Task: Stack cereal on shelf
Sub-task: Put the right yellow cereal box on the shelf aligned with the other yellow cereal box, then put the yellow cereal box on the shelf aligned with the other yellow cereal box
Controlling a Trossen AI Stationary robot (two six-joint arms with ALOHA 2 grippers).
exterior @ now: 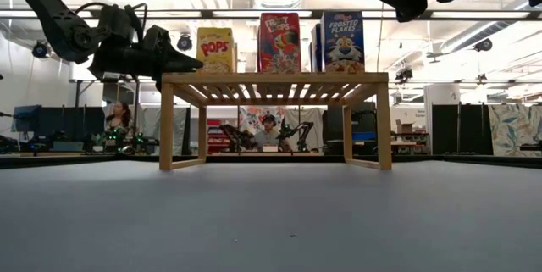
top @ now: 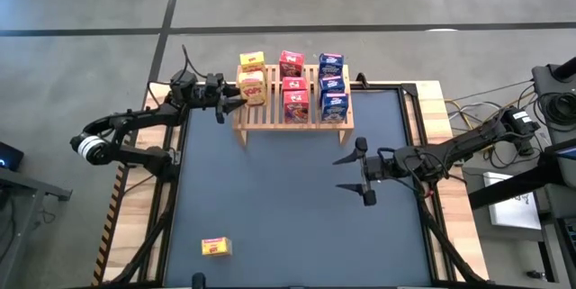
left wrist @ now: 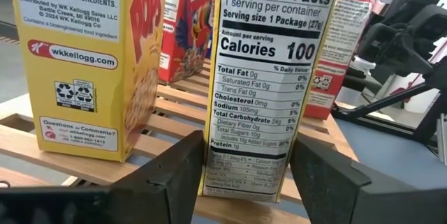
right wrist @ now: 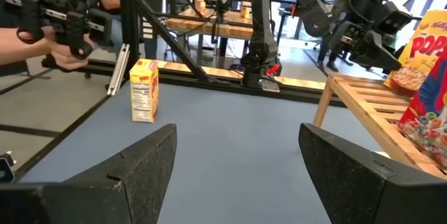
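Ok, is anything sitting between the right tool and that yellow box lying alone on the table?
Nothing visible does. The right tool hangs open over the mat, and only bare mat lies between it and the yellow box. The shelf stands off that line, on the table's far side.

Both my arms are matte black tubes with chunky joints and loose black cables. Left arm (top: 135,131) has a white ring at 9 o'clock; fingers (left wrist: 171,175) are blocky, grainy wedges.
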